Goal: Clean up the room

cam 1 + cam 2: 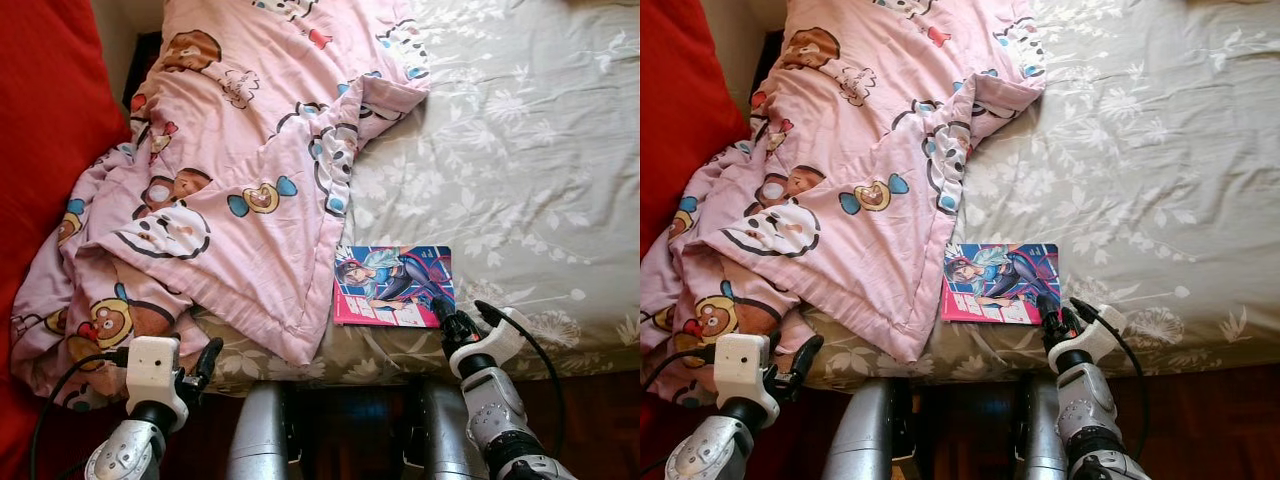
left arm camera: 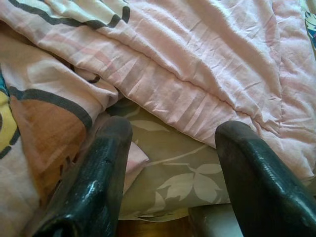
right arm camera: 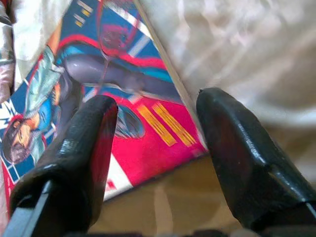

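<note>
The right claw (image 1: 452,316) hangs at the near right corner of the comic book (image 1: 393,285), its 2 black fingers (image 3: 81,153) spread wide and holding nothing. In the right wrist view 1 finger lies over the red part of the cover and the other over the sheet just past the book's edge; whether either touches cannot be told. The left claw (image 1: 205,362) is also wide and grips nothing, poised at the bed's near edge where the pink blanket (image 1: 240,180) droops over it. The book lies flat near the front edge of the bed (image 1: 520,150), just beside the blanket's hem. Its cover shows a drawn figure in blue, red and pink; the lettering is too small to read. The blanket, printed with cartoon faces, is bunched in folds that hide the sheet's left half. A red cushion (image 1: 45,120) is cut off at the left.
</note>
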{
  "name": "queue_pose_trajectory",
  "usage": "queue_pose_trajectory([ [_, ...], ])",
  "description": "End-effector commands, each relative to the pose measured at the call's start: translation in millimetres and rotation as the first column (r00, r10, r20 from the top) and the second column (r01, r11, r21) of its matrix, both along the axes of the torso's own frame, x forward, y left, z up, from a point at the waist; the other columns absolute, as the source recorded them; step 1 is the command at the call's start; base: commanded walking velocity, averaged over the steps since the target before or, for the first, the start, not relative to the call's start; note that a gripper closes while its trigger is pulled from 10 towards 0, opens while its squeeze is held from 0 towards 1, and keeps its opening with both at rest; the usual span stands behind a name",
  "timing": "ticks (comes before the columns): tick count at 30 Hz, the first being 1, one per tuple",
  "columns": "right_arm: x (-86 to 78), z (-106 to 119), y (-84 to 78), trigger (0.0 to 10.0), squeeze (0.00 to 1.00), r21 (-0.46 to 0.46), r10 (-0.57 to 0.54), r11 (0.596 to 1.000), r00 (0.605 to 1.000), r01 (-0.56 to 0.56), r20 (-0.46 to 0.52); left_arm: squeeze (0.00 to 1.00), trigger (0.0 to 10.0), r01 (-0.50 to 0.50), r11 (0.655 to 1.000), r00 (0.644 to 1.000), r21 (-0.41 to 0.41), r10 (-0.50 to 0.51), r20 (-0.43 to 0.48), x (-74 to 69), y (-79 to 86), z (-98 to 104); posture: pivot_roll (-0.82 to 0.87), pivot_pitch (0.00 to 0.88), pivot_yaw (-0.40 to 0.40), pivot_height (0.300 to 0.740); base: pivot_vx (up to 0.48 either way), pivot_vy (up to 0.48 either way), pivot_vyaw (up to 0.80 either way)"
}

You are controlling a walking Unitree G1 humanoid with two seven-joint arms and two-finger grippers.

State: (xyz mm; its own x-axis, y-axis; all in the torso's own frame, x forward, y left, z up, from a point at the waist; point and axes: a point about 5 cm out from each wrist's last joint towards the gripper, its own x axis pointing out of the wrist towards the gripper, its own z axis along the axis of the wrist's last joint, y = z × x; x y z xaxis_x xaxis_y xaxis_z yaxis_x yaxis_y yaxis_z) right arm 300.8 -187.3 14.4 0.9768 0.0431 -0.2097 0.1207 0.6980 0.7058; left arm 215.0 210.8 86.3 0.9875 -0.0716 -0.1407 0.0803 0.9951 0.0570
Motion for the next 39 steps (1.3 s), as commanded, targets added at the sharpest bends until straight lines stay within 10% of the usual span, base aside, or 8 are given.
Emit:
queue_pose_trajectory([
  [1,-15.4,-18,5.2,10.0,0.0,0.11,-0.013,0.994,0.997,0.021,-0.074,0.0,10.0,-0.005,0.999,0.999,0.04,0.007,-0.04,-7.2,5.7,-4,0.16,0.369,0.13,0.618,0.0,0.0,0.0],
  [28,-16.0,-21,-0.7,10.0,0.0,0.348,-0.086,0.93,0.991,0.115,-0.098,0.0,10.0,-0.006,0.998,0.999,0.056,0.009,-0.04,-8.4,9.0,-2,0.2,0.371,0.151,0.618,0.0,0.0,0.0],
  [39,-14.1,-21,24.6,10.0,0.0,0.36,0.064,0.933,0.994,-0.029,-0.087,0.0,10.0,-0.02,0.998,0.999,0.067,0.022,-0.028,-7.6,12.7,4,0.23,0.361,0.158,0.618,0.0,0.0,0.0],
])
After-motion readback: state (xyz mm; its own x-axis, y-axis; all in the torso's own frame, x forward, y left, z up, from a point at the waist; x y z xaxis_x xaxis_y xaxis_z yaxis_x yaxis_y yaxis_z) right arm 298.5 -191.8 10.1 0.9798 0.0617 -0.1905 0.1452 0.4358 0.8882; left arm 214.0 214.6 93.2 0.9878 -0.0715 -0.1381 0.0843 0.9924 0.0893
